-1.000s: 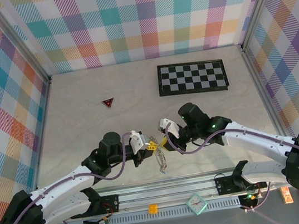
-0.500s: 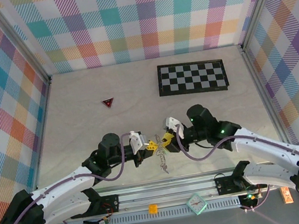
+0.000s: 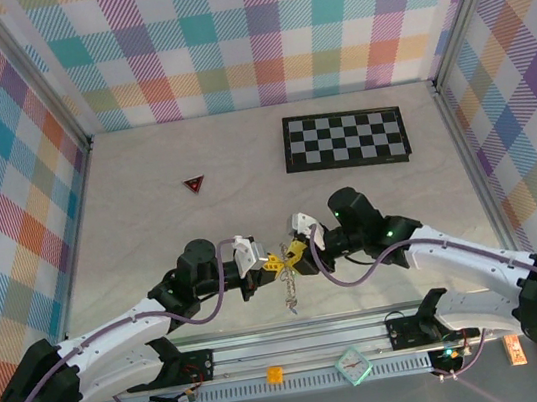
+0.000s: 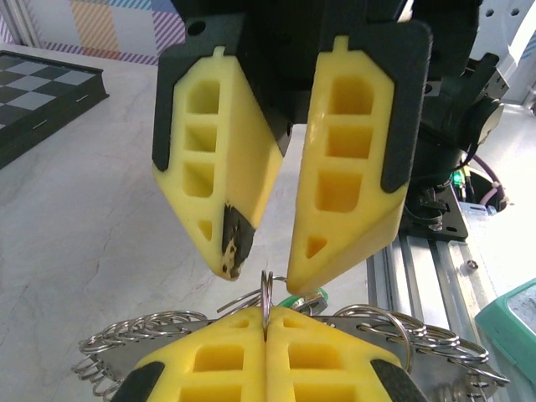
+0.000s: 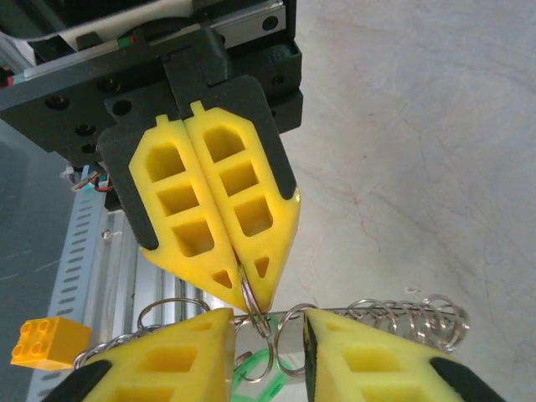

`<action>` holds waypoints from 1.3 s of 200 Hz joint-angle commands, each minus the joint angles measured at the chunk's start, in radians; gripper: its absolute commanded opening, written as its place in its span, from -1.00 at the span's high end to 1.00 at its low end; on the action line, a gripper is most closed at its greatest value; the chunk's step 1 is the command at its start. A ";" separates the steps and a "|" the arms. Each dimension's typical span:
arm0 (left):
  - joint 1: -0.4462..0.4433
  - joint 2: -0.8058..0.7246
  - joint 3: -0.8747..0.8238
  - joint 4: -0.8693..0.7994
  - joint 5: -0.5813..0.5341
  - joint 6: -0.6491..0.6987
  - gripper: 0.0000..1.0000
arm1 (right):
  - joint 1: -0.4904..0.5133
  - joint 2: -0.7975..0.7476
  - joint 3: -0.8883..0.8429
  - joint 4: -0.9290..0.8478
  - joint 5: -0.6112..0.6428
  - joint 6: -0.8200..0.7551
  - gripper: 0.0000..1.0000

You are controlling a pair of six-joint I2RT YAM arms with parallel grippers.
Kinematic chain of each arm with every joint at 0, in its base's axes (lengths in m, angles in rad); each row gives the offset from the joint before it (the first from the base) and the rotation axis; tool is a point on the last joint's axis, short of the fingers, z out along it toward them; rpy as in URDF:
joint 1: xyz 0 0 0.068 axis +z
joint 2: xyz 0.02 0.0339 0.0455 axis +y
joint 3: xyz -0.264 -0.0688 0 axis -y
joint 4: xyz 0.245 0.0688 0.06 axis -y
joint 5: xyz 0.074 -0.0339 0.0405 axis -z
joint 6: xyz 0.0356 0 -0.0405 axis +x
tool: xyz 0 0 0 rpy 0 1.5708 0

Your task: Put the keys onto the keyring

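My left gripper (image 4: 266,322) is shut on a thin split ring (image 4: 266,291) of the keyring (image 4: 423,325), a grey metal band strung with several wire rings. The ring stands upright out of the closed fingertips. My right gripper (image 5: 268,325) faces it tip to tip and is open, one finger (image 5: 172,360) on each side of the pinched ring. A mint-green key (image 5: 261,378) hangs just below the ring, also seen under the tips (image 4: 303,301). From above, the left gripper (image 3: 266,263) and right gripper (image 3: 297,251) meet over the table's near edge, and the keyring's chain (image 3: 289,289) dangles between them.
A checkerboard (image 3: 345,138) lies at the back right and a dark red triangle (image 3: 194,184) at the back left. Along the metal rail (image 3: 300,343) in front sit a yellow brick (image 3: 274,373) and a teal object (image 3: 354,365). Plaid walls close three sides.
My right gripper has opened from shut, drew back slightly to the right, then closed in again on the ring. The left gripper kept its hold without moving.
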 commanded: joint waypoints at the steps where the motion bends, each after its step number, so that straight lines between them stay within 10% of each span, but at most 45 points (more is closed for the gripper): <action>1: -0.009 -0.007 0.001 0.085 0.041 -0.011 1.00 | -0.007 0.019 0.021 0.019 -0.065 -0.031 0.52; 68: -0.009 -0.014 0.005 0.071 0.032 -0.015 1.00 | -0.007 0.046 0.049 0.010 -0.101 -0.064 1.00; 109: -0.009 -0.036 0.047 -0.082 -0.030 0.030 0.52 | -0.007 0.044 0.121 -0.167 -0.027 -0.166 1.00; 260: -0.010 0.021 0.143 -0.242 0.028 0.092 0.78 | 0.088 0.173 0.329 -0.458 0.075 -0.327 1.00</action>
